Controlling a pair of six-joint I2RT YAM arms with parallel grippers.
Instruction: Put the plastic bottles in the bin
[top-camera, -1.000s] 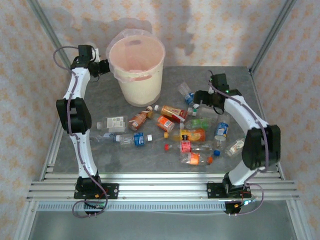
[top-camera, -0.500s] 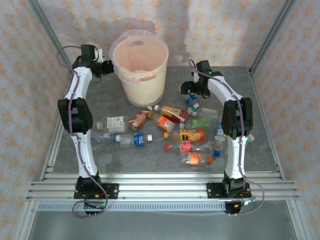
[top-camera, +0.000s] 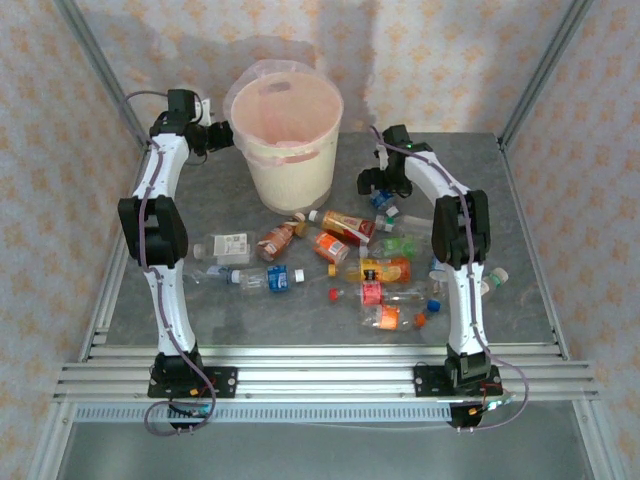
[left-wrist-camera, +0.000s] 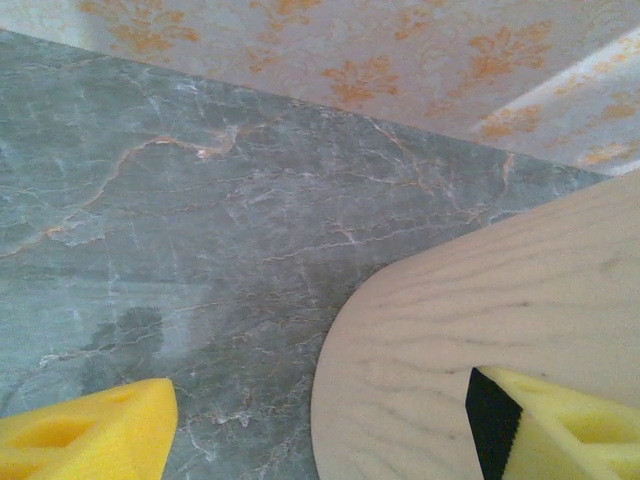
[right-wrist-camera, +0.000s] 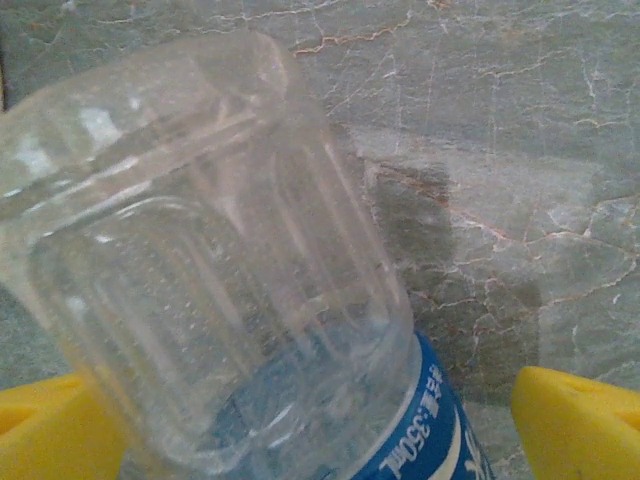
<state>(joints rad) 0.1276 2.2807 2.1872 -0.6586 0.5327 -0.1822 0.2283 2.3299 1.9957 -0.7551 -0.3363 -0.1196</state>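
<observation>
The cream-white bin (top-camera: 285, 150) with its pink liner stands at the back of the table. My left gripper (top-camera: 220, 136) is open against the bin's left side. In the left wrist view the bin wall (left-wrist-camera: 480, 320) curves in front of the right yellow finger (left-wrist-camera: 575, 430). Several plastic bottles (top-camera: 345, 224) lie scattered in the middle of the table. My right gripper (top-camera: 371, 184) is open around a clear bottle with a blue label (right-wrist-camera: 210, 270), which lies on the table between the yellow fingers (right-wrist-camera: 580, 430). The same bottle (top-camera: 381, 198) shows below the gripper from above.
The grey marble table (top-camera: 300, 320) ends in an aluminium rail frame (top-camera: 320, 375) at the front. Patterned walls close in the back and sides. Caps sit on several of the bottles. A clear white-labelled bottle (top-camera: 225, 246) lies left of the pile.
My right arm has swung from the table's right side back and left to the clear blue-labelled bottle. My left gripper and the bin have shifted slightly right.
</observation>
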